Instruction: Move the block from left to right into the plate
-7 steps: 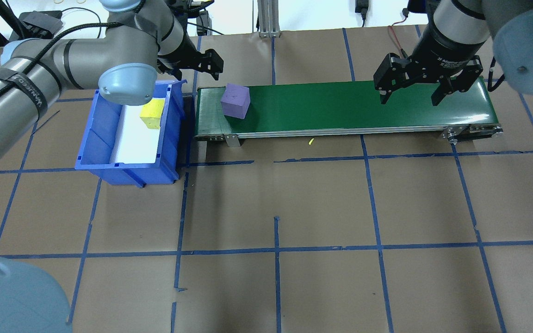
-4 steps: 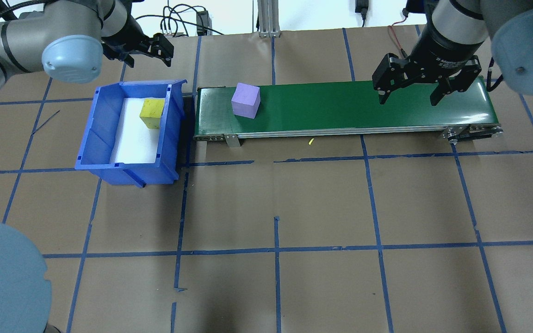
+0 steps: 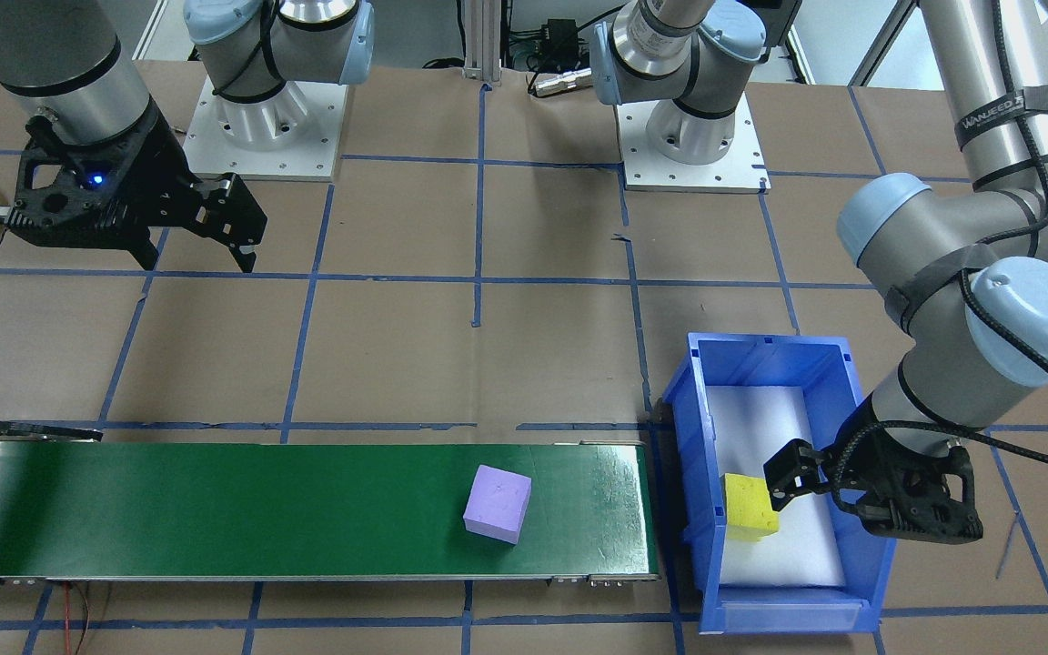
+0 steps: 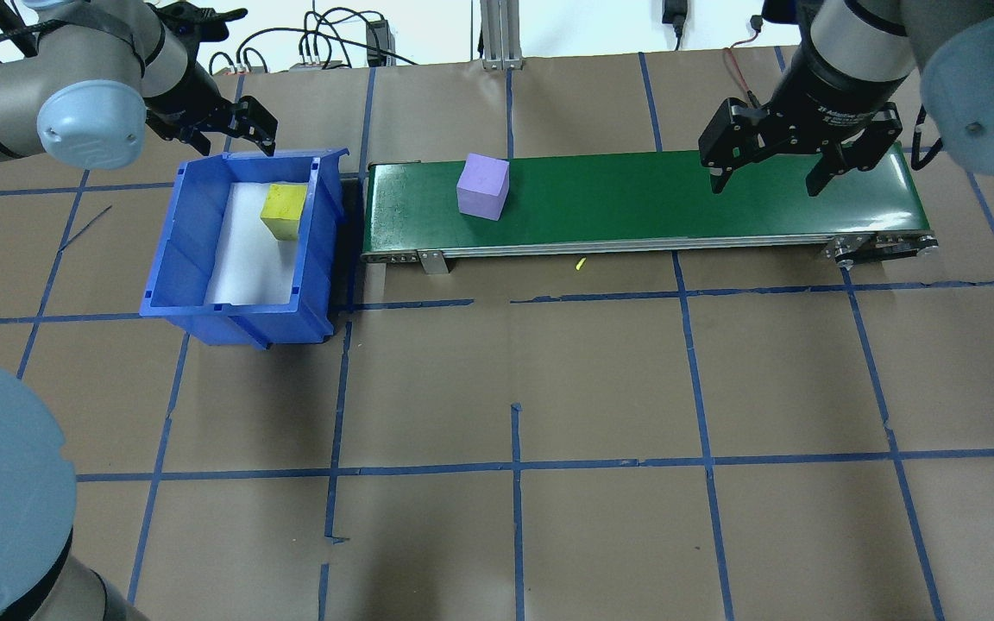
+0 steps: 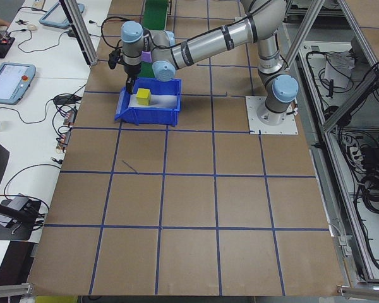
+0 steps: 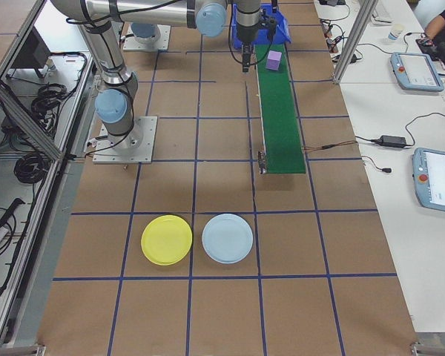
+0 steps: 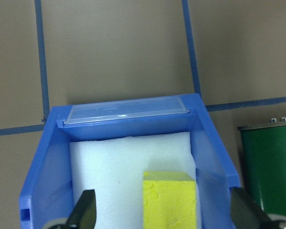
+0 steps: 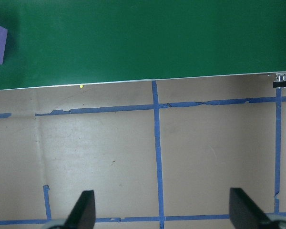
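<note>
Purple block: the purple block [image 4: 483, 186] sits on the green belt [image 4: 678, 198]. It has slid a bit toward 3 o'clock in the overhead view since a second ago. It is now well clear of the belt's 9 o'clock end.

Left hand: the left hand [image 4: 242, 129] has pulled away from the belt. It now hangs by the far edge of the blue bin [image 4: 195, 259], at about 9 o'clock from the purple block. Its fingers are spread wide and hold nothing.

Yellow block: the yellow block [image 4: 283, 211] lies in the bin on the white foam. It has not moved.

Right hand: the right hand [image 4: 766, 177] waits high over the bare table beside the belt. Its fingers are wide and hold nothing. It has stayed in the same spot.

Plate: the yellow plate [image 6: 166, 239] lies on the counter, well apart from the belt, just beside a pale blue plate [image 6: 227, 238]. It has no block in it.

What it means: the belt seems to be carrying the purple block to the right hand. The right hand will likely have to grab it there and take it to the yellow plate. The left hand looks ready to go for the yellow block.
</note>
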Action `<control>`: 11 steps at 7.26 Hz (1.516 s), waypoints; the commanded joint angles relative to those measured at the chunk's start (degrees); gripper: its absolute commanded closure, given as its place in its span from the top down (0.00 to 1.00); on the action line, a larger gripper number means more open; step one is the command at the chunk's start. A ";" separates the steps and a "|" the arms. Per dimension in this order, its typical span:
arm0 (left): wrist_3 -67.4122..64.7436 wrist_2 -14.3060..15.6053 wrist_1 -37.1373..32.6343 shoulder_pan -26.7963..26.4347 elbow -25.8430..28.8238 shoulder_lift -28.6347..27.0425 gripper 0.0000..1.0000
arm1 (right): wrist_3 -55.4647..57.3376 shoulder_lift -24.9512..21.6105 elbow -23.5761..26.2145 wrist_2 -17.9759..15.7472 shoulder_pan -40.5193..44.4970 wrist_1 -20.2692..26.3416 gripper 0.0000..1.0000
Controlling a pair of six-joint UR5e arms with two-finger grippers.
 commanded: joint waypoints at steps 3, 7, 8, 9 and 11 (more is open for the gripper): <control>1.37 0.29 0.08 0.23 -0.92 0.06 1.00 | 0.00 0.00 0.00 -0.01 -0.01 0.04 1.00; 1.37 -0.06 0.00 1.11 -1.09 0.15 1.00 | 0.00 0.00 0.00 -0.10 -0.01 0.12 1.00; 1.37 -0.06 -0.09 1.11 -1.09 0.32 1.00 | 0.00 0.00 0.00 -0.10 -0.01 0.04 1.00; 1.37 0.02 -0.09 1.11 -1.09 0.41 1.00 | 0.00 0.00 0.00 -0.10 -0.01 0.12 1.00; 1.37 -0.06 -0.09 1.11 -1.09 0.41 1.00 | -0.09 0.00 0.00 -0.10 -0.01 0.21 1.00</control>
